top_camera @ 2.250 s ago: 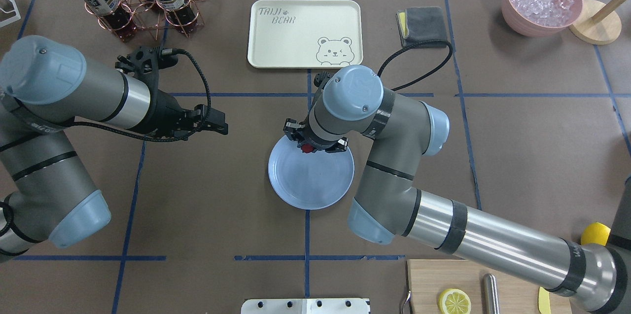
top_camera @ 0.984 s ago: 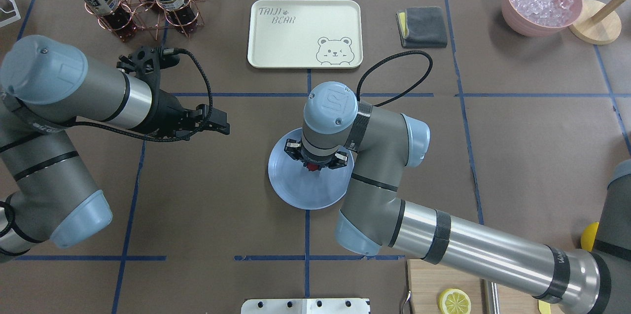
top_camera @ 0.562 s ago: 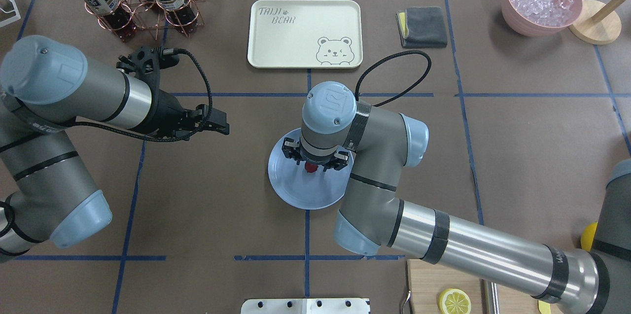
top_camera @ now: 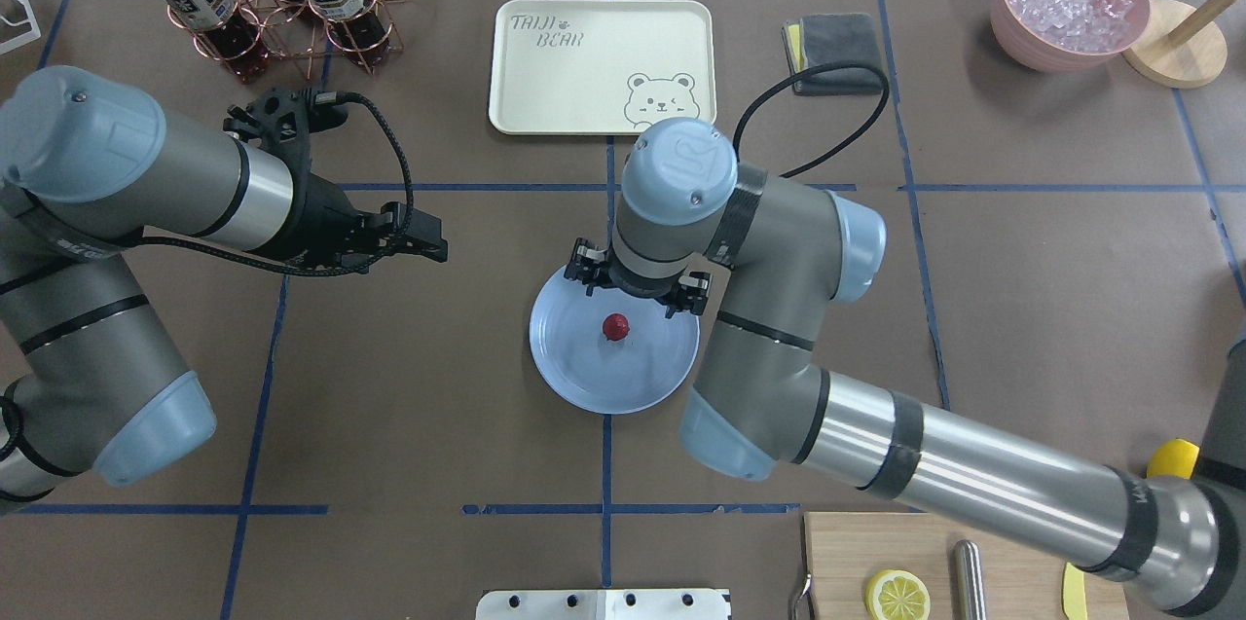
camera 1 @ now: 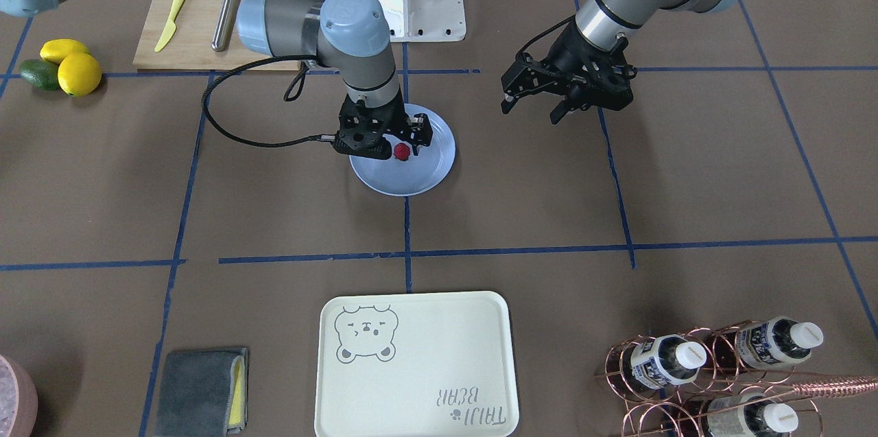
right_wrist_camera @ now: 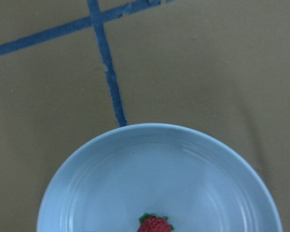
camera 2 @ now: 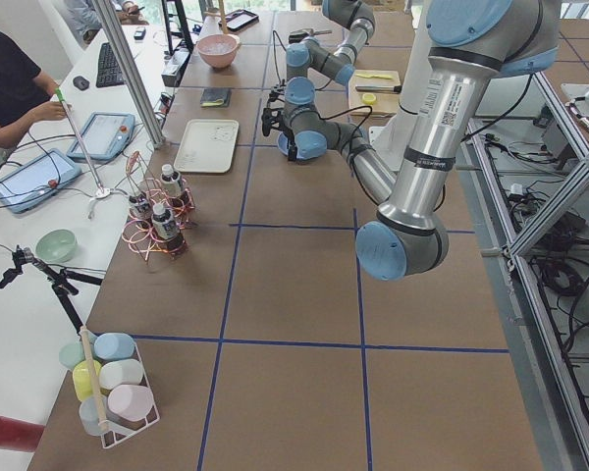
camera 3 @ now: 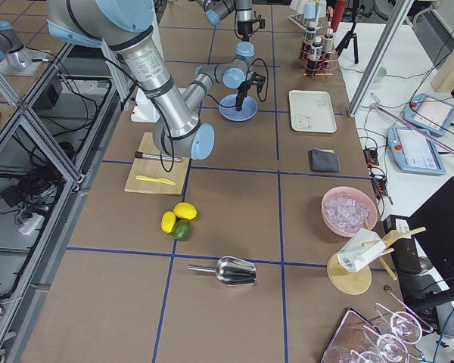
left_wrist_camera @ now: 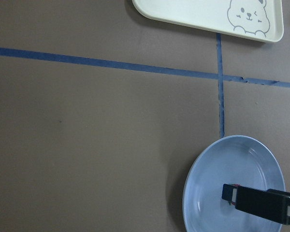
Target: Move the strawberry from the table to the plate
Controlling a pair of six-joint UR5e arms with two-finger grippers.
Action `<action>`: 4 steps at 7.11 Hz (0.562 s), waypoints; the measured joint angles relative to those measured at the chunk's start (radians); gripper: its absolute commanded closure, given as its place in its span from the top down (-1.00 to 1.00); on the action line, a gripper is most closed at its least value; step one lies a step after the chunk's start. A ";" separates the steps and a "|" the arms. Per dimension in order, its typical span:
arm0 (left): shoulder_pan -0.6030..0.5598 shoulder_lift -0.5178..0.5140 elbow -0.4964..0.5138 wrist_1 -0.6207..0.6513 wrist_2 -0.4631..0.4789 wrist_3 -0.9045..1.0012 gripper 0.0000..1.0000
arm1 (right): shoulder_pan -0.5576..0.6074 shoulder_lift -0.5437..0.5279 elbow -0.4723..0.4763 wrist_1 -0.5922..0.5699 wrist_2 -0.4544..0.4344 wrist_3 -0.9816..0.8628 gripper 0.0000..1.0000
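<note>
The strawberry [top_camera: 614,327] [camera 1: 401,151] lies loose near the middle of the light-blue plate [top_camera: 584,386] [camera 1: 415,184] on the brown table [top_camera: 438,406]. My right gripper [top_camera: 638,284] [camera 1: 385,140] hangs open just above the plate's far part, its fingers apart and off the berry. In the right wrist view the strawberry [right_wrist_camera: 154,225] shows at the bottom edge on the plate [right_wrist_camera: 87,183]. My left gripper [top_camera: 433,245] [camera 1: 530,111] hovers open and empty over the table, to the left of the plate. The left wrist view shows the plate [left_wrist_camera: 203,183] at lower right.
A cream bear tray [top_camera: 604,65] lies beyond the plate. A copper rack of bottles [top_camera: 282,7] stands far left, a grey cloth [top_camera: 835,51] and a pink bowl of ice [top_camera: 1071,2] far right. A cutting board [top_camera: 847,562] with a lemon slice sits near right.
My right gripper came down over the plate with the strawberry, opened, let it go and lifted back toward the far rim. The left arm has barely moved.
</note>
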 measured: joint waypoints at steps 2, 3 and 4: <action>-0.036 0.054 -0.009 0.000 0.000 0.102 1.00 | 0.149 -0.196 0.207 -0.028 0.131 -0.139 1.00; -0.078 0.099 -0.018 0.000 -0.001 0.181 1.00 | 0.236 -0.316 0.282 -0.031 0.193 -0.253 1.00; -0.144 0.158 -0.031 0.000 -0.005 0.285 1.00 | 0.352 -0.439 0.323 -0.032 0.266 -0.418 1.00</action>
